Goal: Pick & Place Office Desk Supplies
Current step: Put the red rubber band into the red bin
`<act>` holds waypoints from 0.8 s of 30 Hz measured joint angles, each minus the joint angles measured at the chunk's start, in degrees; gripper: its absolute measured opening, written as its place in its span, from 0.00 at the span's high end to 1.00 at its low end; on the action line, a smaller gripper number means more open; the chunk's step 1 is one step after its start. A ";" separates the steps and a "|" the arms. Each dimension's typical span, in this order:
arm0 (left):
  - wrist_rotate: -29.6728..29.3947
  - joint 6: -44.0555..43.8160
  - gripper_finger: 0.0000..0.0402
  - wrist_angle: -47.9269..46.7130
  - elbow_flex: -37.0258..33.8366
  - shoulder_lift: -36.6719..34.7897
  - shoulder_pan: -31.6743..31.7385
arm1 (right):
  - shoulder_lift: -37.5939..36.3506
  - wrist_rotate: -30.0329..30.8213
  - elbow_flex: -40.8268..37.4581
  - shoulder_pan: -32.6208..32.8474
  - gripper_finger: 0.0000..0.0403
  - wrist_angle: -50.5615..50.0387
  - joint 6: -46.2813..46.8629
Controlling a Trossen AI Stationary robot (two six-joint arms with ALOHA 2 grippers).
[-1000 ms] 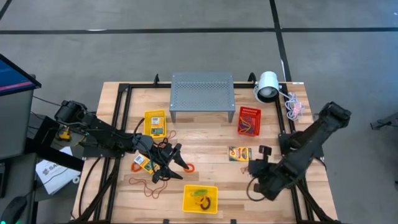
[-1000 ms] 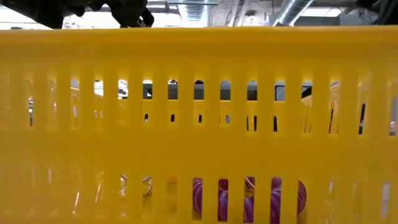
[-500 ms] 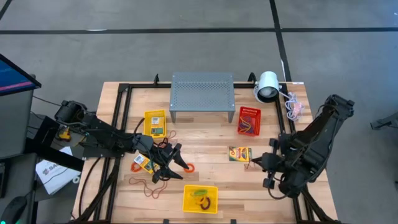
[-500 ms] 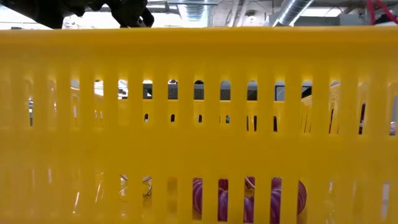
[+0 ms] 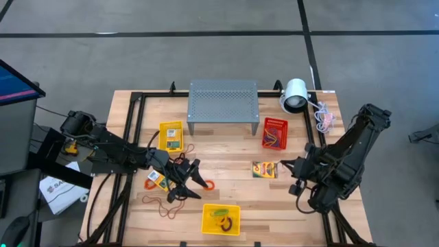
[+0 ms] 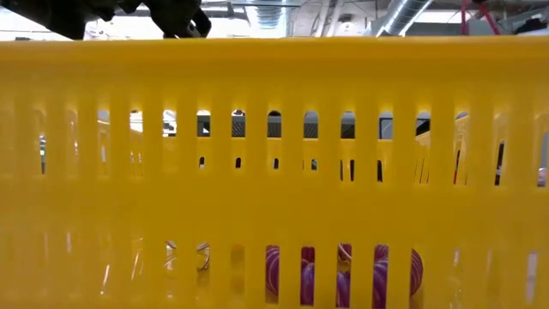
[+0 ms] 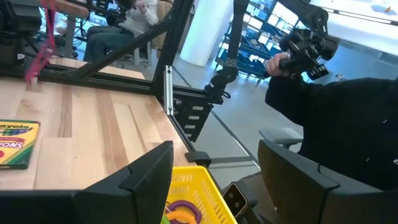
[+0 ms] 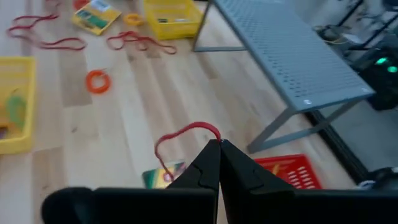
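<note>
My right jaws (image 8: pixel 219 144) pinch a thin red rubber-band loop (image 8: pixel 180 135) together, lifted clear of the wooden counter (image 5: pixel 233 147) for carrying; my left jaws (image 5: pixel 194 180) wait apart.

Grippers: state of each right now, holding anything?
Left gripper: fingers open, nothing between them, high over the rubber bands on the table.
Right gripper: fingers closed on a red rubber band, lifted above the crayon box.

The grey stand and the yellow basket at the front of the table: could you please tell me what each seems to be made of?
The grey stand looks like painted sheet metal: a thin flat top dotted with small holes, on thin legs, matte finish. The yellow basket looks like moulded plastic: even bright colour and slotted walls, slightly glossy.
</note>
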 joint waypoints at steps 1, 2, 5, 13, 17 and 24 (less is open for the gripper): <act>0.00 0.01 0.42 0.00 0.00 0.00 0.00 | 0.00 0.41 0.00 -0.42 1.00 -0.62 0.67; 0.00 0.01 0.42 0.00 0.00 0.00 0.00 | 0.00 0.78 0.00 -0.84 1.00 -1.12 1.02; 0.00 0.00 0.42 0.00 0.00 0.00 0.00 | 0.00 2.30 0.00 -2.33 1.00 -2.97 1.51; 0.00 0.02 0.42 0.00 0.00 0.00 0.00 | -0.55 7.31 -0.02 -6.12 1.00 -7.00 1.26; 0.00 0.13 0.42 0.00 0.00 0.00 0.00 | -3.65 9.88 -1.30 -6.69 1.00 -6.99 1.33; 0.00 0.44 0.42 0.00 0.00 0.00 -0.02 | -12.32 11.80 -6.71 -6.64 1.00 -1.70 -0.19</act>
